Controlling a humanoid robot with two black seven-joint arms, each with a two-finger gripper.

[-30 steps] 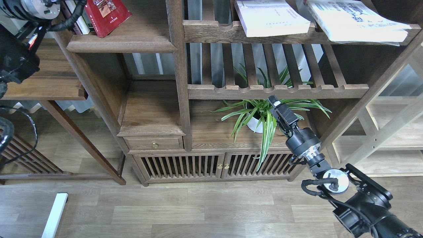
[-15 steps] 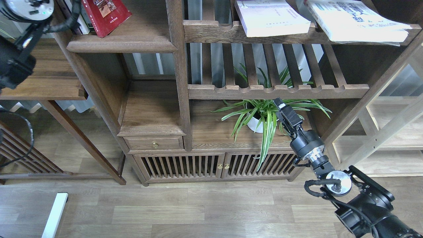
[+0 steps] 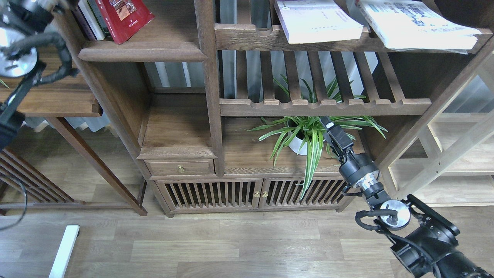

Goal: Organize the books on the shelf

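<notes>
My right hand (image 3: 329, 127) hangs low on its outstretched arm, fingers indistinguishable; left arm crosses top-left.

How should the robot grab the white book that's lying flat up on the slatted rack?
Probably by the front edge of the pale book, coming from the front. It lies flat on the slatted rack and its near edge juts over the rail, so one finger could go under and one on top. The right end effector is nearer, down by the plant.
</notes>
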